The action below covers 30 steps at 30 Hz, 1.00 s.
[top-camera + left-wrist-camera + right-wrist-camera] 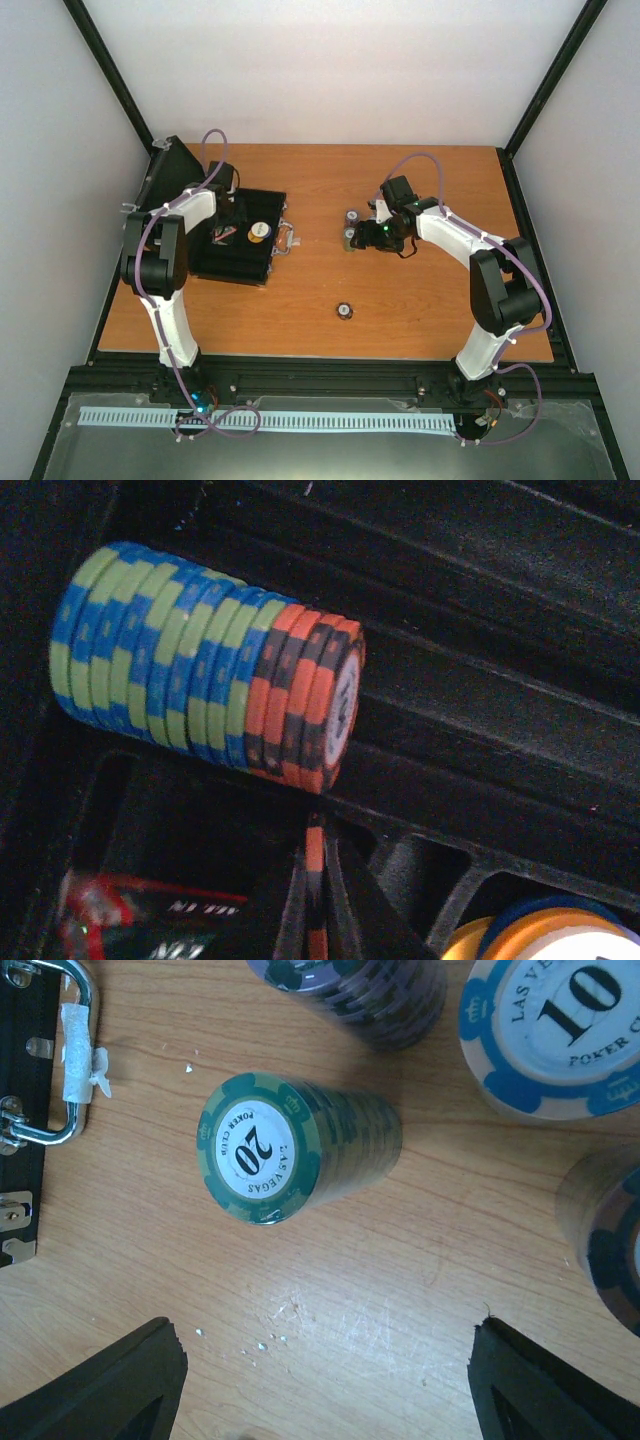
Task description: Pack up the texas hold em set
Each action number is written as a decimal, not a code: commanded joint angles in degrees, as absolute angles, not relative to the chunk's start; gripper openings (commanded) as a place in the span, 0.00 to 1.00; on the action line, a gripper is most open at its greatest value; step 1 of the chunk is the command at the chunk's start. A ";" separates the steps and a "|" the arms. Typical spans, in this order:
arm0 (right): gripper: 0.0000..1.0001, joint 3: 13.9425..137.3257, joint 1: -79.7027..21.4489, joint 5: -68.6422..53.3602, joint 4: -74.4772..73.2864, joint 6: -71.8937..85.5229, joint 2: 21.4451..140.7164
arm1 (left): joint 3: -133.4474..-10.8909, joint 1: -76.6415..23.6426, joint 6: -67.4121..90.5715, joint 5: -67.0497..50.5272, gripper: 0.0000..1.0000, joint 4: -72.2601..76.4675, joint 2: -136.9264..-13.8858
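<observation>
Right wrist: blue chip stack [545, 1035] partly off-frame.

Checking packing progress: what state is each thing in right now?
case, open, lid raised.
blue-green-red chip row, lying sideways in a case slot.
green 20 stack, standing upright on table.
lone chip, flat on table, outside case.
right fingers, wide open, empty.
</observation>
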<state>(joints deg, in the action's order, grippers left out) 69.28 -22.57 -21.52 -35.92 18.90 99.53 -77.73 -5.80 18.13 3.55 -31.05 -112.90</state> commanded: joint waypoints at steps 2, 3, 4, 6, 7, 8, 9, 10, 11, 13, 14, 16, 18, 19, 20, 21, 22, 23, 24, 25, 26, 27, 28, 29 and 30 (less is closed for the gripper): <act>0.79 69.76 -22.23 -21.62 -34.73 18.52 99.56 | -79.15 -5.98 17.73 4.67 0.01 -32.31 -114.15; 0.79 69.75 -22.23 -21.63 -34.73 18.48 99.63 | -79.14 -5.98 17.75 4.92 0.01 -32.38 -114.10; 0.79 69.77 -22.24 -21.62 -34.73 18.54 99.67 | -79.24 -5.99 17.80 5.03 0.01 -32.52 -113.96; 0.79 69.85 -22.22 -21.74 -34.63 18.56 99.75 | -79.69 -5.98 17.81 5.38 0.01 -33.19 -113.64; 0.79 69.87 -22.21 -21.71 -34.63 18.60 99.80 | -79.98 -5.98 17.77 5.49 0.01 -33.60 -113.50; 0.79 69.89 -22.23 -21.71 -34.57 18.55 99.83 | -80.24 -5.99 17.73 5.65 0.01 -33.92 -113.20; 0.79 69.94 -22.19 -21.75 -34.50 18.57 99.86 | -80.47 -5.98 17.77 5.77 0.01 -34.24 -112.85; 0.79 69.91 -22.23 -21.71 -34.47 18.57 99.98 | -80.76 -5.98 17.76 5.92 0.01 -34.66 -112.59; 0.79 69.96 -22.24 -21.75 -34.42 18.58 100.01 | -81.08 -6.00 17.75 6.16 0.01 -35.04 -112.25; 0.79 69.96 -22.24 -21.87 -34.24 18.56 100.14 | -81.95 -6.04 17.66 6.32 0.01 -35.88 -111.47; 0.79 69.88 -22.24 -21.95 -34.12 18.68 100.11 | -82.45 -5.98 17.53 6.39 0.01 -36.41 -111.11; 0.79 69.87 -22.22 -22.05 -34.04 18.60 100.26 | -83.48 -6.00 17.43 6.46 0.01 -37.38 -110.48; 0.79 69.89 -22.23 -22.15 -33.97 18.51 100.45 | -84.36 -6.02 17.22 6.44 0.01 -38.39 -109.72; 0.79 69.93 -22.22 -22.23 -33.91 18.49 100.50 | -84.83 -5.99 17.10 6.35 0.01 -38.84 -109.43; 0.79 69.98 -22.23 -22.30 -33.81 18.54 100.56 | -85.12 -5.99 16.99 6.22 0.01 -39.17 -109.08; 0.79 70.03 -22.24 -22.30 -33.77 18.53 100.59 | -85.35 -5.98 16.92 6.04 0.01 -39.47 -108.81; 0.79 70.05 -22.24 -22.34 -33.75 18.42 100.66 | -85.67 -5.99 16.80 5.75 0.01 -39.74 -108.55; 0.79 70.05 -22.24 -22.36 -33.82 18.43 100.72 | -86.03 -6.00 16.75 5.41 0.01 -40.16 -108.33; 0.79 70.11 -22.24 -22.41 -33.78 18.38 100.81 | -86.31 -5.98 16.62 4.92 0.01 -40.47 -108.10; 0.79 70.13 -22.21 -22.41 -33.75 18.32 100.85 | -86.53 -6.00 16.50 4.43 0.01 -40.68 -107.84; 0.79 70.13 -22.23 -22.41 -33.76 18.29 100.86 | -86.71 -5.98 16.37 3.88 0.01 -40.81 -107.58; 0.79 70.25 -22.24 -22.35 -33.81 18.15 100.92 | -87.00 -5.98 16.24 3.25 0.01 -40.88 -107.44; 0.79 70.25 -22.24 -22.30 -33.82 18.05 100.97 | -87.35 -6.02 16.02 2.51 0.01 -41.00 -107.45; 0.79 70.29 -22.24 -22.39 -33.78 18.10 101.02 | -87.88 -5.98 15.87 2.02 0.01 -41.14 -107.64; 0.79 70.38 -22.21 -22.41 -33.79 18.03 101.13 | -88.53 -6.02 15.72 1.44 0.01 -41.20 -108.04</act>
<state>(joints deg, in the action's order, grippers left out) 69.28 -22.57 -21.87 -34.85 18.87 100.27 -84.64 -6.11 17.41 4.19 -39.59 -109.32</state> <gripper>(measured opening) 0.789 0.036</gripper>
